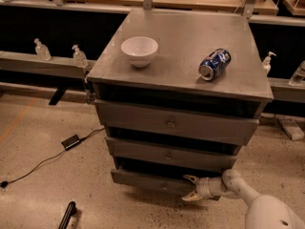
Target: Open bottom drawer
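The grey cabinet [181, 37] has three drawers stacked down its front. The bottom drawer [143, 180] is the lowest, slimmest grey front, just above the floor, with its small knob [164, 187] near the centre. My gripper [190, 189] sits at the right part of that drawer front, just right of the knob, on a white arm that comes in from the lower right. Its cream fingers [191, 179] are spread, one above the other, and hold nothing.
A white bowl [139, 50] and a blue can [214, 64] lying on its side rest on the cabinet top. A black cable with an adapter [71, 141] lies on the floor at left. Bottles [79, 56] stand on a ledge behind.
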Robot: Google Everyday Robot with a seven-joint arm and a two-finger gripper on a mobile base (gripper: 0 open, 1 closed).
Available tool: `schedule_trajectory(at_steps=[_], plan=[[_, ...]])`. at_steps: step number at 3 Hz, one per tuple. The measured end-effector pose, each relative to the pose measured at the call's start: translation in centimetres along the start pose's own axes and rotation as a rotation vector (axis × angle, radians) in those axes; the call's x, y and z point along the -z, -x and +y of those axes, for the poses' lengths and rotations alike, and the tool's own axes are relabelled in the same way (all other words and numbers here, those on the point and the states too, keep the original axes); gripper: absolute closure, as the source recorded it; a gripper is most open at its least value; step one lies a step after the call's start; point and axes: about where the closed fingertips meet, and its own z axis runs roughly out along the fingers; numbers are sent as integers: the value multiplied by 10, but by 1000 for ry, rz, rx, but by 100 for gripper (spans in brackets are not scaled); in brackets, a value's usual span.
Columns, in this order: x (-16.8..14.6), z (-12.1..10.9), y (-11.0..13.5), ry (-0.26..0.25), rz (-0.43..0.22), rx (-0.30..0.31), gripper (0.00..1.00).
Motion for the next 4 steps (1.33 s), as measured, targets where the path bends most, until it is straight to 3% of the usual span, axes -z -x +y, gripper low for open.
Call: schedule_trajectory(at_steps=[1,2,3,4], plan=[[4,2,3,3,-2,-5,75],[5,2,4,3,-2,-5,98],[5,2,4,3,-2,-5,89],[10,16,5,3,-2,-30,67]])
